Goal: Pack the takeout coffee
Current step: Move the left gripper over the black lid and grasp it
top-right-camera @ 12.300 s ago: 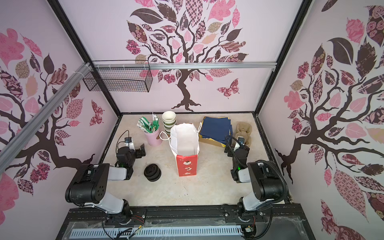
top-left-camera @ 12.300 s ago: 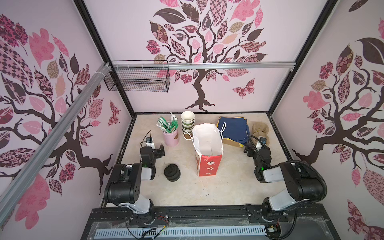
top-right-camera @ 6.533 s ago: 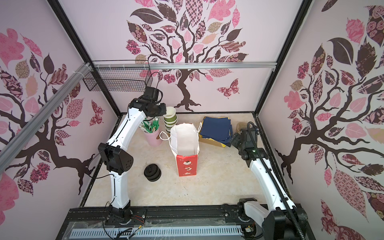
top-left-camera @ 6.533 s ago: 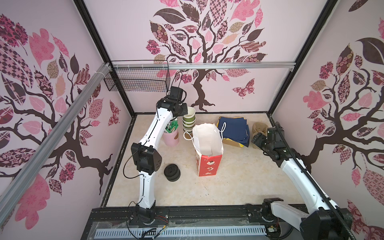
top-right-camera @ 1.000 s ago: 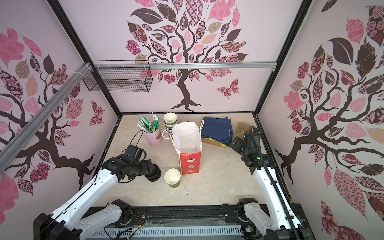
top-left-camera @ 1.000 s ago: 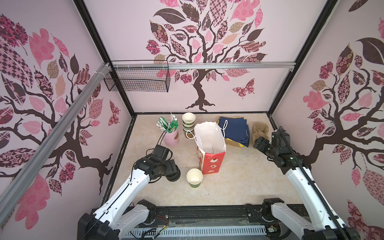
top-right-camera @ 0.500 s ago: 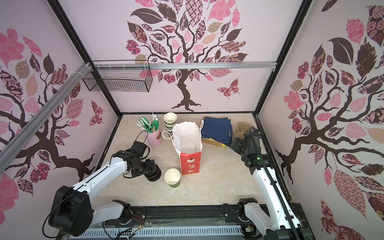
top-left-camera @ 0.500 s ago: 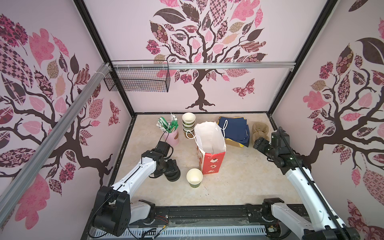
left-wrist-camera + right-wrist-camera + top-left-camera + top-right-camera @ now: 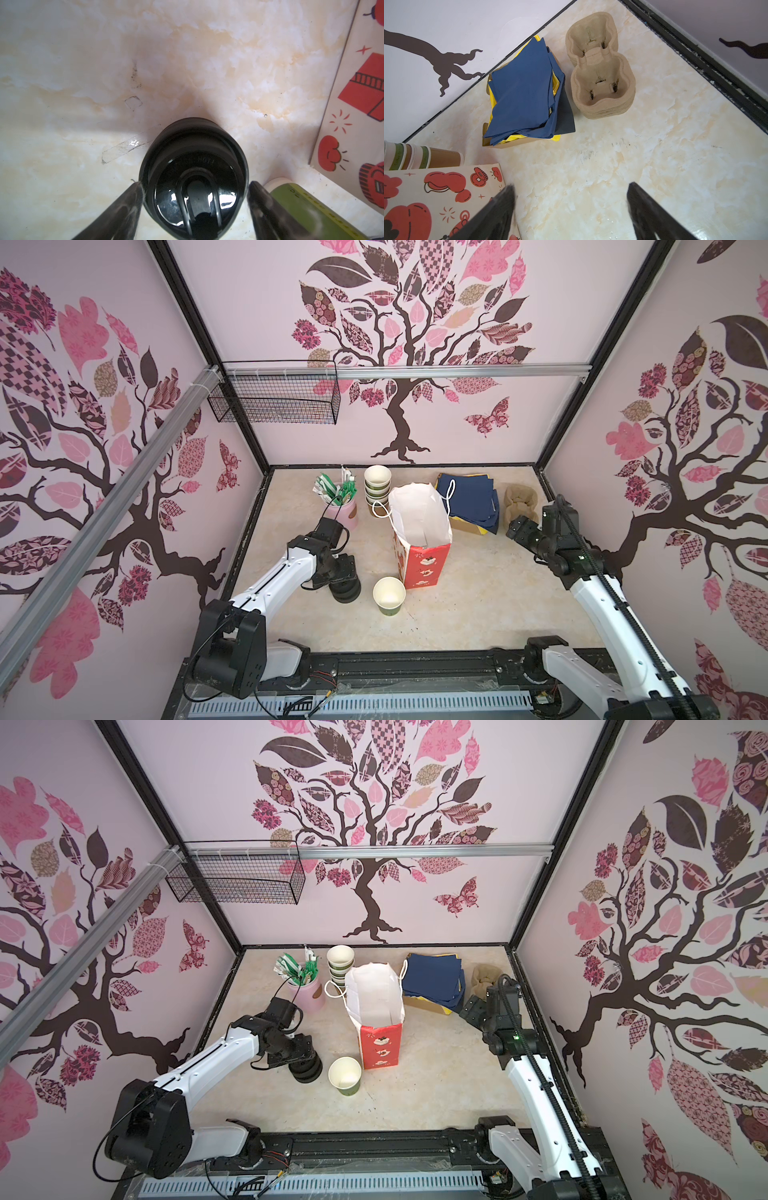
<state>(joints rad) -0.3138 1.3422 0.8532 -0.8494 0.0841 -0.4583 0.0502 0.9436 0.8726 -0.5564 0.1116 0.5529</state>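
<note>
A green takeout coffee cup [image 9: 388, 596] [image 9: 344, 1075], white inside and open-topped, stands in front of the red-and-white paper bag [image 9: 424, 568] [image 9: 380, 1046]. Just left of the cup sits the squat black stack of lids [image 9: 345, 589] [image 9: 306, 1070]. My left gripper [image 9: 341, 577] [image 9: 303, 1056] is down over that stack. In the left wrist view it [image 9: 195, 184] is open, one finger on each side of the top lid [image 9: 195, 166], with the cup's green wall [image 9: 301, 209] beside one finger. My right gripper [image 9: 513, 531] [image 9: 467, 1009] [image 9: 570, 186] hovers open and empty right of the bag.
Along the back stand a pink cup of straws [image 9: 343, 510], a stack of nested cups [image 9: 377, 485], blue napkins in a box [image 9: 469, 497] and stacked pulp cup carriers [image 9: 519, 499] [image 9: 600, 83]. A wire basket [image 9: 274, 402] hangs on the back-left rail.
My left arm has shifted its pose while keeping the gripper over the lid stack, and the jaws have narrowed a little around the top lid. The right arm has barely moved.
</note>
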